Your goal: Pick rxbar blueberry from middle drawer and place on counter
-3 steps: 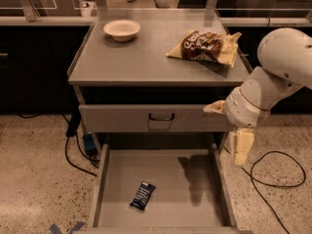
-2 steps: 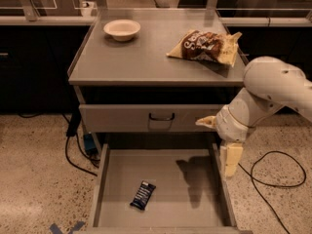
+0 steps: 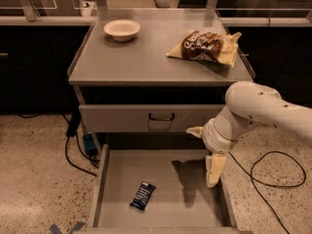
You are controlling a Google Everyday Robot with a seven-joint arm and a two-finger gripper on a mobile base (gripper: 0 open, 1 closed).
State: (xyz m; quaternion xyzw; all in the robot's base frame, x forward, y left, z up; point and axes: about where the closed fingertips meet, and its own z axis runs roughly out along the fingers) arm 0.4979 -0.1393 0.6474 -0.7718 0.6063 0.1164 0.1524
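- Hand (image 3: 213, 170) hangs on the white arm (image 3: 253, 108), pointing down over the right side of the open drawer, close to its right wall. Its fingers are apart.
- Desk (image 3: 146, 57) lies above the hand and reaches well to its left, a flat grey top.
- Drawer (image 3: 168, 201) sits pulled out beneath the hand, its floor below and mostly to the hand's left.
- Closed drawer front (image 3: 122, 118) with a black handle (image 3: 161, 117) stands just up and left of the hand.
- Bag (image 3: 207, 45) rests on the desk, well above the hand.
- Bowl (image 3: 122, 29) stands on the desk, far up and left of the hand.
- Bar (image 3: 143, 195) lies tilted on the drawer floor, down and left of the hand, clearly apart from it.
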